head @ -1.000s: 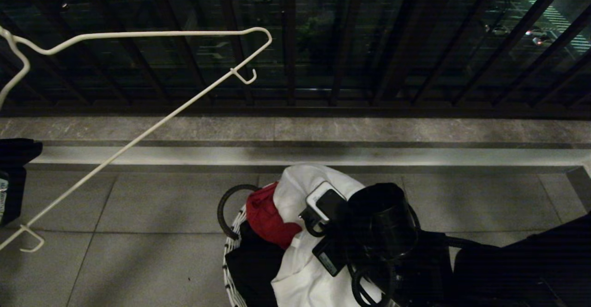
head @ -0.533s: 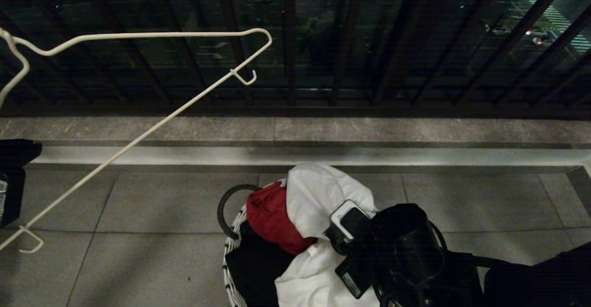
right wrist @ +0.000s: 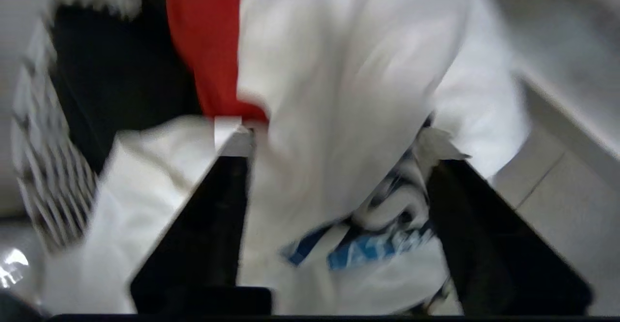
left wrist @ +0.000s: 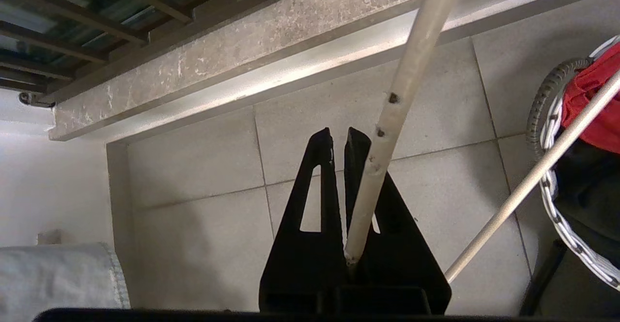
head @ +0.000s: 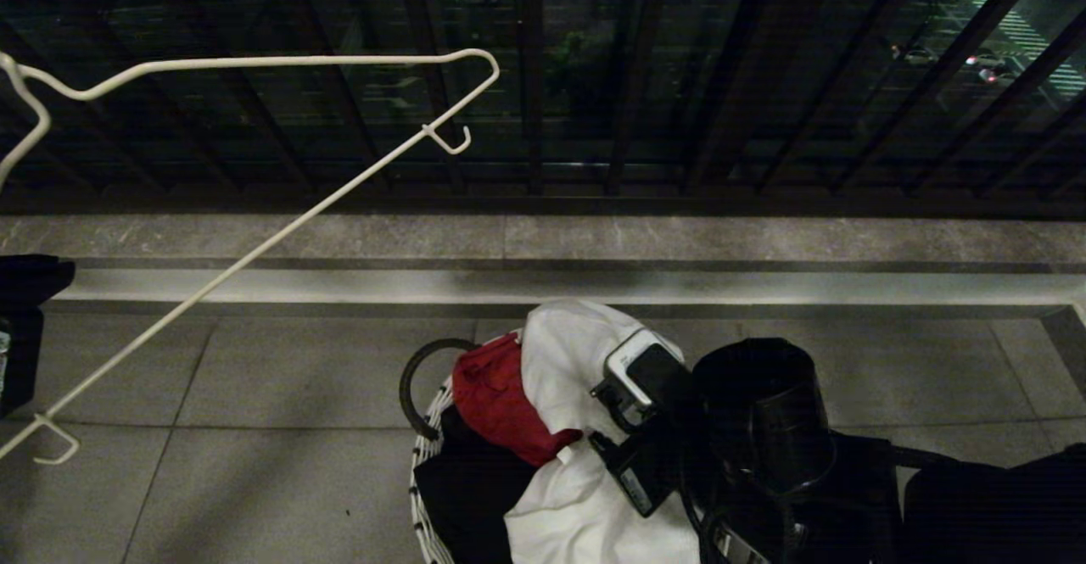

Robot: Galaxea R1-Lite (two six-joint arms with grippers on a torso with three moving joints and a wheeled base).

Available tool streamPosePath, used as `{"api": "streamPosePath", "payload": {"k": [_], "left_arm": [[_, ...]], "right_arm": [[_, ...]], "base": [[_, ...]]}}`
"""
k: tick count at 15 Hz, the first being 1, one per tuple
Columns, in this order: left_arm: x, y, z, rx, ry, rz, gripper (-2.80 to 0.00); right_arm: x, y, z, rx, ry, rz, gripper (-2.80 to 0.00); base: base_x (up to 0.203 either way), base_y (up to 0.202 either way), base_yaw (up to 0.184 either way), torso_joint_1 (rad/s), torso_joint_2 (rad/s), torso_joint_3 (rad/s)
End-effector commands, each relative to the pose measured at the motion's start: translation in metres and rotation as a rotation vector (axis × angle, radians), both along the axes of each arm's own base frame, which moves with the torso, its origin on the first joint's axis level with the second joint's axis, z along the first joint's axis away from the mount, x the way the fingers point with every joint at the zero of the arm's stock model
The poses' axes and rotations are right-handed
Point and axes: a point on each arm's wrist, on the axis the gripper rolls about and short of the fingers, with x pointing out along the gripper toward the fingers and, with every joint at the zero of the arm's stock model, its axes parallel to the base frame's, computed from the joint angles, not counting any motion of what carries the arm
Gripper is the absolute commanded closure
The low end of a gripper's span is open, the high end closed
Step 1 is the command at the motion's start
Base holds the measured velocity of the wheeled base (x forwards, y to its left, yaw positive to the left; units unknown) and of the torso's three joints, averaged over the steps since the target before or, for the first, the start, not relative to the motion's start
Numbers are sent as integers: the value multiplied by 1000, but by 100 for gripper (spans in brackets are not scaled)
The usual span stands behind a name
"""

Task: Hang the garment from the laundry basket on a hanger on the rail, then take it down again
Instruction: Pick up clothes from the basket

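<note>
Nearest to me, my right gripper (right wrist: 334, 167) sits low over the laundry basket (head: 428, 449), its fingers (right wrist: 203, 225) spread wide with the garment (head: 573, 360) bulging up between them. The cloth presses against both fingers, but they are opening and it is not gripped. The garment is a white T-shirt, crumpled in a heap, with a blue printed patch showing in the folds in the right wrist view. It fills the basket's right side and mounds above the rim; a red cloth (head: 492, 399) and a black garment (head: 467, 496) crowd it on the left. The basket's black loop handle (head: 416, 386) juts out towards bare floor tiles (head: 280, 428), which leave open room to the left.

My left gripper (left wrist: 339, 140) at the left edge is clamped shut on the hanger (head: 254, 254), a thin white wire whose long bar slants from lower left up to the right. Beyond lie a stone kerb (head: 543, 237) and the dark railing (head: 526, 80).
</note>
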Motion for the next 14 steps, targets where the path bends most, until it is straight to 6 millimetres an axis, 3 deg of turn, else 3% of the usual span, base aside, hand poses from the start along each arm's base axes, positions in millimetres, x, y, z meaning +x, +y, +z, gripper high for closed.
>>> {"api": "streamPosePath", "payload": {"k": [1,2,7,11,12,14], "left_arm": [[-1,0,0,2,-1,3,0],[-1,0,0,2,-1,3,0],[-1,1,1,-1,-6,3,0],[-3,1,2,-4,-12,3,0],[-4,2,2,-5,-14,4,0],[-4,2,2,-5,-14,3,0]], "right_arm": [[0,2,23,60,-57,2,-280],[2,4,21,40,-61,8,0],[20,35,7,-15,-75,19,0],[19,59,-1,-64,-101,24,0],[17,61,-4,-89,-108,18,-280],[16,65,-13,-112,-96,22,-280]], "base": [[0,0,0,0,0,0],[0,0,0,0,0,0],[0,0,0,0,0,0],[0,0,0,0,0,0],[0,0,0,0,0,0],[0,0,0,0,0,0]]}}
